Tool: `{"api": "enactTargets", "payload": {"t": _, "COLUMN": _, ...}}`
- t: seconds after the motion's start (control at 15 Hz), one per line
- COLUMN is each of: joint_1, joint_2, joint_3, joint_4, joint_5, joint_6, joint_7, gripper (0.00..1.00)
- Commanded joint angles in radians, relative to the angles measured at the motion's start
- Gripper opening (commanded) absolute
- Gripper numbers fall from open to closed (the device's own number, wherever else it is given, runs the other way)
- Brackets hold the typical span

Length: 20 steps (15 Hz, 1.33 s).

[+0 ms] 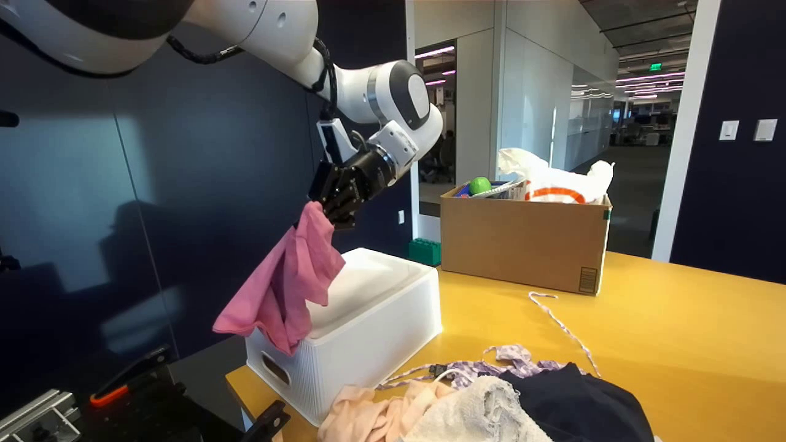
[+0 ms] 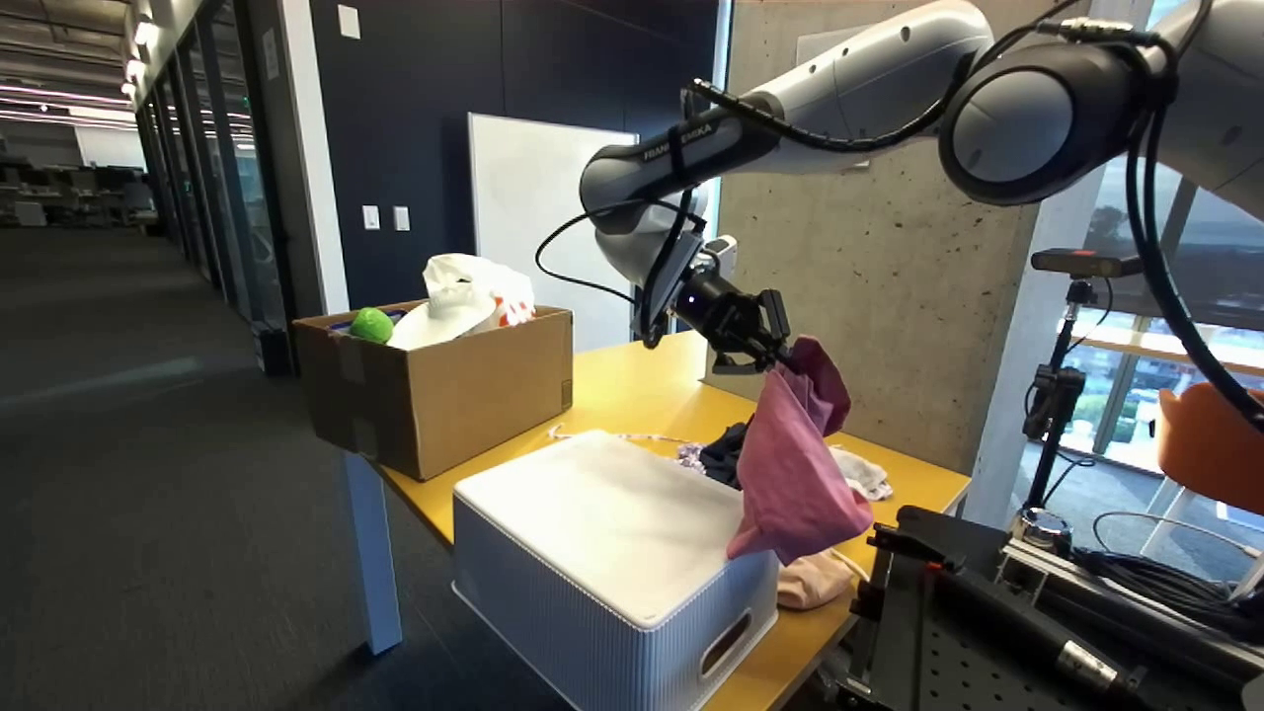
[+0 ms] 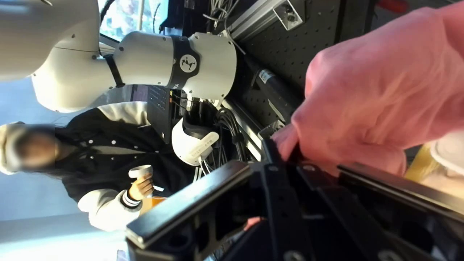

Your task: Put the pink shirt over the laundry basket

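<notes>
The pink shirt [image 1: 304, 264] hangs bunched and draped from my gripper [image 1: 317, 213]. It also shows hanging in an exterior view [image 2: 790, 469] and fills the upper right of the wrist view [image 3: 380, 90]. My gripper, also seen in an exterior view [image 2: 780, 360] and the wrist view [image 3: 286, 156], is shut on a pinch of the cloth. The white ribbed laundry basket [image 1: 387, 331] stands on the table with a pale flat top [image 2: 602, 523]. The shirt hangs over or in front of its handle-hole end; whether the cloth touches it I cannot tell.
A cardboard box [image 1: 522, 239] with a white bag and a green item stands farther along the yellow table [image 1: 688, 325]. Peach [image 1: 374, 414], off-white [image 1: 482, 411] and navy [image 1: 583, 399] cloths lie beside the basket. The black robot mount [image 2: 978, 642] borders the table.
</notes>
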Motion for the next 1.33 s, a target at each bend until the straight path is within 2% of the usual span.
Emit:
{"api": "enactTargets", "payload": {"t": 0.0, "joint_1": 0.018, "joint_2": 0.062, "joint_3": -0.044, "joint_4": 0.163, "joint_5": -0.041, "joint_6": 0.016, "joint_7": -0.005, "gripper": 0.01}}
{"api": "enactTargets", "payload": {"t": 0.33, "joint_1": 0.023, "joint_2": 0.115, "joint_3": -0.038, "joint_4": 0.319, "joint_5": -0.051, "joint_6": 0.093, "joint_7": 0.024, "gripper": 0.01}}
{"api": "enactTargets", "payload": {"t": 0.6, "joint_1": 0.044, "joint_2": 0.203, "joint_3": -0.027, "joint_4": 0.412, "joint_5": -0.047, "joint_6": 0.186, "joint_7": -0.005, "gripper": 0.01}}
{"api": "enactTargets", "payload": {"t": 1.0, "joint_1": 0.138, "joint_2": 0.267, "joint_3": -0.054, "joint_4": 0.452, "joint_5": -0.131, "joint_6": 0.409, "joint_7": -0.066, "gripper": 0.01}}
{"api": "enactTargets", "payload": {"t": 1.27, "joint_1": 0.16, "joint_2": 0.271, "joint_3": -0.047, "joint_4": 0.462, "joint_5": -0.164, "joint_6": 0.565, "joint_7": -0.102, "gripper": 0.01}}
